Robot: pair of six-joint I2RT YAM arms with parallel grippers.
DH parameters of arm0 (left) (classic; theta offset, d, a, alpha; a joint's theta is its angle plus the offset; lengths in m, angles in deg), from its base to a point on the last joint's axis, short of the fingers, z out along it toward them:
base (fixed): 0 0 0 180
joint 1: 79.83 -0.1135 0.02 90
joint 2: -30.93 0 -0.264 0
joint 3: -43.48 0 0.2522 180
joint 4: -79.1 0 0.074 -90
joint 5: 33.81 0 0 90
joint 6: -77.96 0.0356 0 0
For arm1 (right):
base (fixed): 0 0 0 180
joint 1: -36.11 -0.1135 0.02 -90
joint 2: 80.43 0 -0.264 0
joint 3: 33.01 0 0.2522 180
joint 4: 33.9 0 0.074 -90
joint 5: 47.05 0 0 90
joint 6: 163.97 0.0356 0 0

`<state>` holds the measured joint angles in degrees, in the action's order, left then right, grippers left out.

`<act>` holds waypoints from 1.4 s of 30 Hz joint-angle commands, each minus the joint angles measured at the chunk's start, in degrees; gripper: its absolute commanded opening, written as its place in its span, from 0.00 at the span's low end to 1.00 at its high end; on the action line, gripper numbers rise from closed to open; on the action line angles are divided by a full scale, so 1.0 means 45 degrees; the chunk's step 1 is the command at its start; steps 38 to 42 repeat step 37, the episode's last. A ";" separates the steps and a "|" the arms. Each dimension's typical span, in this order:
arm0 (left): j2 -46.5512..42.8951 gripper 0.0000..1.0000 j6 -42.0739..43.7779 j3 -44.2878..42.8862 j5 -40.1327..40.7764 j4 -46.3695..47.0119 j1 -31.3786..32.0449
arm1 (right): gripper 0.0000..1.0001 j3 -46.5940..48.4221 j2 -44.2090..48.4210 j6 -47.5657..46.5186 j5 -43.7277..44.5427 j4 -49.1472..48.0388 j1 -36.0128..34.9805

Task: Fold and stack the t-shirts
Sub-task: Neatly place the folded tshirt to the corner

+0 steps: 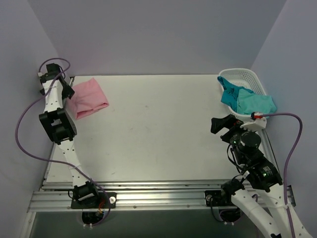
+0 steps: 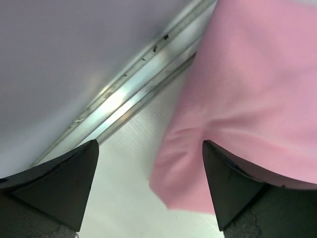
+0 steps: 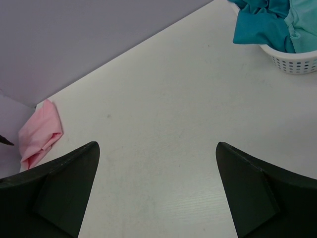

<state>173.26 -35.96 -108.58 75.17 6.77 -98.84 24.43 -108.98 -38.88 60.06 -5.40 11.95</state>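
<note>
Pink and folded flat, the single pink t-shirt (image 1: 88, 102) lies at ten o'clock on the table (image 1: 158, 139), its long axis running roughly eight to two o'clock. The left gripper (image 2: 148, 145) hovers at the shirt's nine o'clock edge, fingers spread and pinching nothing, one fingertip over the cloth. The right gripper (image 3: 156, 145), also spread wide, hangs above bare tabletop at three o'clock. At two o'clock one white basket (image 1: 245, 75) holds two crumpled shirts, a teal t-shirt (image 1: 229, 94) and a turquoise t-shirt (image 1: 257, 103), spilling over its near rim.

White lattice basket (image 1: 245, 75) at far right corner, white table (image 1: 158, 129), lilac walls (image 1: 148, 34), aluminium rails (image 1: 158, 191) along near edge
</note>
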 commanded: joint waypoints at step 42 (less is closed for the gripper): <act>-1.7015 0.94 -0.0836 1.5772 0.3555 0.5455 0.6430 | 1.00 -0.0527 -0.0275 0.0757 0.0828 0.0122 -0.0255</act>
